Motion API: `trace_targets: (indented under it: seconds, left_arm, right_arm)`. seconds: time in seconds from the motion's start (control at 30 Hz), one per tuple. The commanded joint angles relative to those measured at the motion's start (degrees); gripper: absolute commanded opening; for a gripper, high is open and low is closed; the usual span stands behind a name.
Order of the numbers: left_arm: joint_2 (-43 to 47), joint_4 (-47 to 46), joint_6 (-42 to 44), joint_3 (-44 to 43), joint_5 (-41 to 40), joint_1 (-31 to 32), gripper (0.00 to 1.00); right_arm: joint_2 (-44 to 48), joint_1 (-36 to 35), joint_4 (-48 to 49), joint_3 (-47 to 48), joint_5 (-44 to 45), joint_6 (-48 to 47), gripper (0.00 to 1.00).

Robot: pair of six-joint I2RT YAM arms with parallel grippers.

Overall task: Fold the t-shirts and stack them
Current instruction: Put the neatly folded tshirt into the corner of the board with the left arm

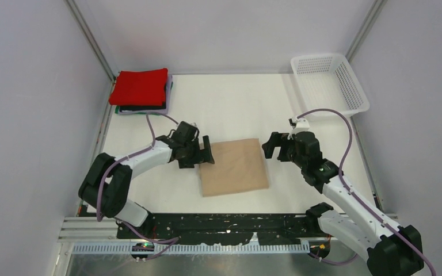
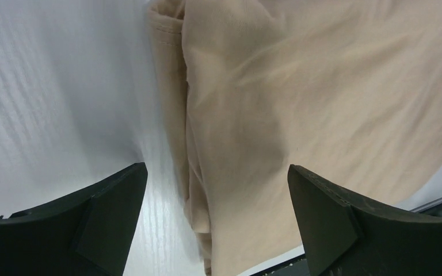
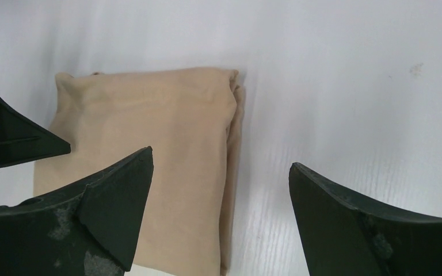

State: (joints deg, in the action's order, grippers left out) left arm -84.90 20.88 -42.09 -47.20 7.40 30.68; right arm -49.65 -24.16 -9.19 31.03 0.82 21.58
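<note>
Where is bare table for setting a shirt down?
Widest bare patch: far middle of the table, between the red-topped stack and the basket. Crowded at centre: left hand and right hand, both open, flank the beige shirt. A narrow strip lies between the shirt and the near edge.

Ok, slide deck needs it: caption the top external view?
Left gripper and right gripper, both open, flank the folded beige t-shirt; red-topped stack back left, white basket back right.

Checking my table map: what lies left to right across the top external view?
Red-topped stack of folded t-shirts → left tool → folded beige t-shirt → right tool → white mesh basket.
</note>
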Motion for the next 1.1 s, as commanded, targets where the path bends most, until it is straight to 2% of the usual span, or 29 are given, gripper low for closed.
trace_targets:
  seconds: [0.0,0.13,0.17,0.27,0.37,0.43,0.57,0.7,0.9,1.0,1.07]
  left_arm:
    - [-4.34,-3.14,-1.62,-1.06,-0.67,2.81,0.93]
    - [-9.66,-2.94,-2.72,-3.33,-0.61,5.94,0.78]
    - [-10.67,-1.89,-3.54,-4.02,-1.87,6.79,0.69]
    - [-14.16,2.35,-6.66,-7.68,-11.14,10.02,0.54]
    - [-19.12,9.0,-6.11,-14.72,-16.73,12.04,0.27]
    - [-22.21,15.47,-6.28,-20.03,-22.81,12.47,0.01]
    - [-25.68,24.87,-1.5,-29.58,-36.43,12.48,0.0]
    - [-26.39,28.46,6.12,-35.6,-49.68,11.27,0.0]
    - [-28.51,24.93,23.17,-44.16,-60.45,6.17,0.0]
    - [-29.4,18.4,33.98,-45.6,-67.96,4.15,0.0]
    - [-29.37,12.41,43.21,-45.71,-68.63,2.55,0.0]
  right_arm:
    - [3.0,0.17,-2.12,0.0,4.49,-0.62,0.95]
    - [4.3,0.17,-3.45,-0.21,5.38,-1.6,0.95]
    - [4.87,0.17,-3.88,-0.19,5.48,-1.7,0.95]
    - [6.31,0.17,-4.0,-0.79,6.08,-2.19,0.95]
    - [8.45,0.17,-4.06,-1.42,7.14,-2.55,0.95]
    - [9.85,0.17,-4.1,-1.79,7.23,-2.67,0.95]
    - [13.11,0.14,-2.35,-3.98,5.59,-2.6,0.95]
    - [14.66,0.15,-0.93,-5.42,5.62,-2.44,0.95]
    - [14.39,0.17,0.22,-5.92,5.4,-2.43,0.95]
    - [13.68,0.12,0.9,-6.29,5.52,-2.3,0.95]
    - [13.37,0.16,1.84,-6.74,5.08,-2.52,0.95]
